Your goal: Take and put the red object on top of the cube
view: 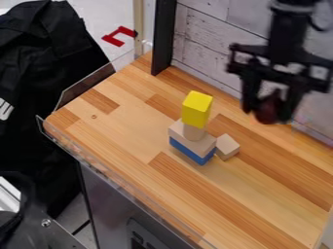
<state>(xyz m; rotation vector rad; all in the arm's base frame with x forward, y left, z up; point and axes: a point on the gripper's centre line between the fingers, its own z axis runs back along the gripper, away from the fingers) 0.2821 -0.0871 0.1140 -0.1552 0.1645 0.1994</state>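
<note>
Ok, gripper has the dark-red obj. pinched, upper R of view, so cross high, centre over the cube (prob. yellow block atop the stack, poss. plain cube beside it), lower slow & lvl, release gently, dest. being a block top, not a container.

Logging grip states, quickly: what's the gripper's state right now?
Gripper: jaws closed on the dark red object, held up off the wooden table.
</note>
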